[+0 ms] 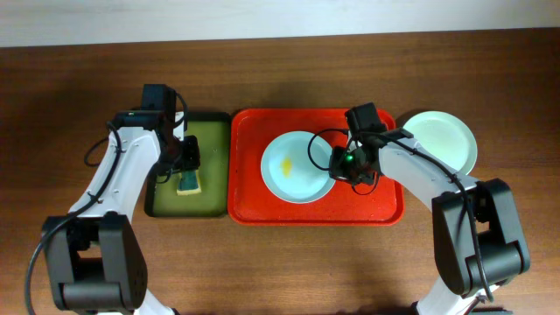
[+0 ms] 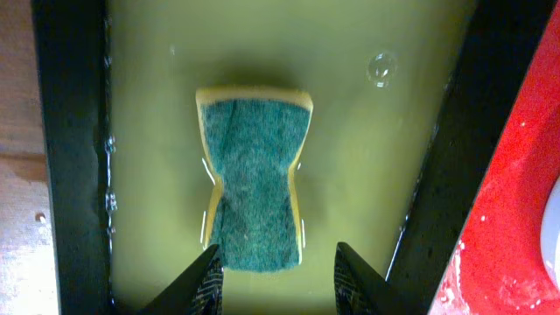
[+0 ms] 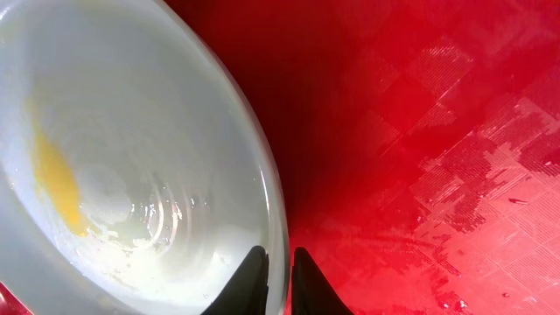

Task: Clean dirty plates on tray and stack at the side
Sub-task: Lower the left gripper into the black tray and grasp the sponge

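Right gripper (image 3: 276, 262) clenched on right rim of pale blue round plastic plate (image 1: 293, 171), thin fingers pinching edge from both sides. Plate sat centre-left in large red rectangular plastic tray (image 1: 376, 206), yellow smear (image 1: 285, 164) near its middle. Left gripper (image 2: 278, 254) partly open over yellow-and-green sponge (image 2: 254, 175) in small dark green tray (image 1: 210, 122), sponge's end between fingertips, contact unclear. Farther back, pale green round plate (image 1: 442, 140) rested on wooden table (image 1: 262, 262), just right of red tray.

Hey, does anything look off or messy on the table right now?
The pale blue plate on the red tray carries a yellow smear. The sponge in the green tray is pinched narrow at its middle.
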